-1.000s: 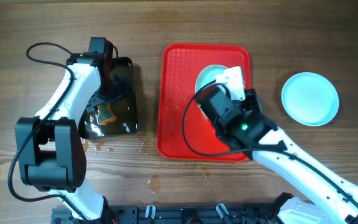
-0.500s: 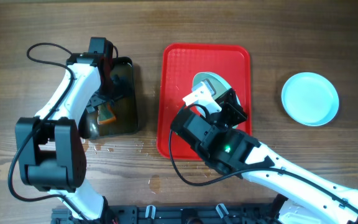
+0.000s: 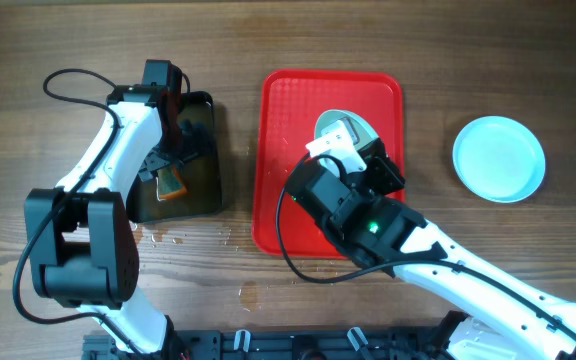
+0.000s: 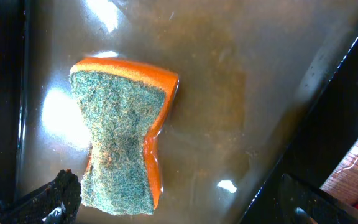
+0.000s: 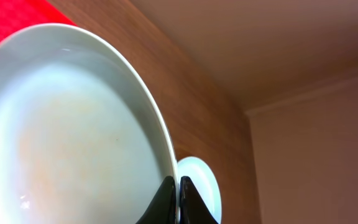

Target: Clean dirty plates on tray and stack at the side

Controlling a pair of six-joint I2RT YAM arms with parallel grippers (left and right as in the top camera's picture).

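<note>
The plate stands tilted on edge, its rim pinched in our right claw over the tray at centre frame. Our left claw is spread above the sponge, whose long axis runs top to bottom in the black water tray at left. We judge the sponge must travel right. A second plate rests on the table, far right.

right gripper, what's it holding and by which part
The right gripper holds a pale blue plate, pinched at the edge of its raised rim with one finger on each side.
</note>
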